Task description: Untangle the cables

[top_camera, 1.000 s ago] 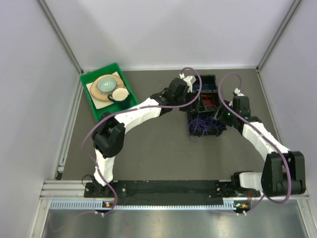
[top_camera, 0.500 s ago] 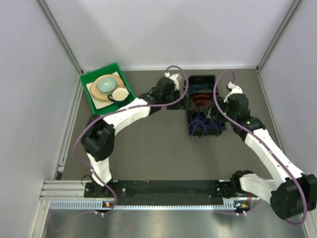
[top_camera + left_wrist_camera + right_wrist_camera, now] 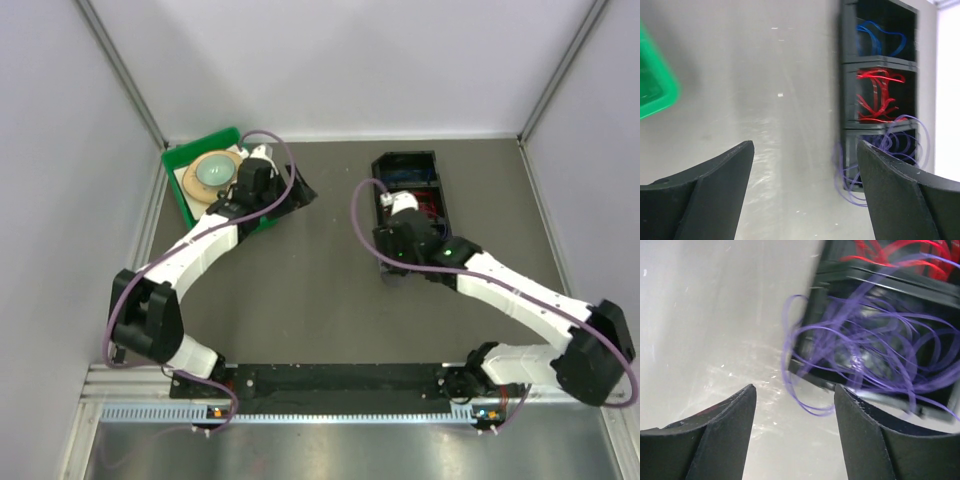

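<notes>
The cables lie sorted by colour in a black three-part box (image 3: 430, 165): blue cables (image 3: 880, 40) in the far part, red cables (image 3: 877, 95) in the middle, purple cables (image 3: 892, 147) in the near part. Loops of the purple cables (image 3: 865, 350) spill over the box's near-left corner onto the table. My right gripper (image 3: 795, 390) hangs open just short of those loops, touching nothing; from above, the right gripper (image 3: 388, 255) covers the box's near end. My left gripper (image 3: 805, 150) is open and empty, well left of the box; from above, the left gripper (image 3: 298, 190) sits beside the green tray.
A green tray (image 3: 180, 200) with a wooden plate, a pale bowl and a mug stands at the back left, its corner (image 3: 655, 90) in the left wrist view. Grey walls enclose the table on three sides.
My left arm has swung left, away from the box to beside the green tray. My right arm has moved from the box's right side across to its near-left corner. Both jaws have widened.
</notes>
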Tool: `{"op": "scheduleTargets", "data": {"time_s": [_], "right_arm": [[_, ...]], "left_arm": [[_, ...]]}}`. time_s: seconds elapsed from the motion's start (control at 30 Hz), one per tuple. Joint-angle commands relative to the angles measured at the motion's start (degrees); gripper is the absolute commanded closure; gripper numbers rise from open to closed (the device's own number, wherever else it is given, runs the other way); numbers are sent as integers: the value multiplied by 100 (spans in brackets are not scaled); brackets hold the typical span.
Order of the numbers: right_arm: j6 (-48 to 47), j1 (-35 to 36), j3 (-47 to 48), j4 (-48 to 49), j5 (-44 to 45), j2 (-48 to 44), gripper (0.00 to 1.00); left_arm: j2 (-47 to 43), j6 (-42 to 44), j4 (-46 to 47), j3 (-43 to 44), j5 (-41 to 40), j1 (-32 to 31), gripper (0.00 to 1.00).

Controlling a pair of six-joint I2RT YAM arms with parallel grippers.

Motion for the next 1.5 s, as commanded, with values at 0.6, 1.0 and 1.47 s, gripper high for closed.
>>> {"op": "scheduleTargets", "data": {"time_s": [0.6, 1.0, 1.47], "right_arm": [[57, 341, 1103, 568, -117, 2552, 43], [31, 341, 1217, 630, 278, 2904, 60], [57, 350, 1155, 814, 532, 3010, 88]], "left_arm": [[-656, 140, -361, -500, -287, 435, 11], [-656, 149, -299, -623, -251, 435, 11], [-709, 122, -299, -702, -286, 444, 11]]}}
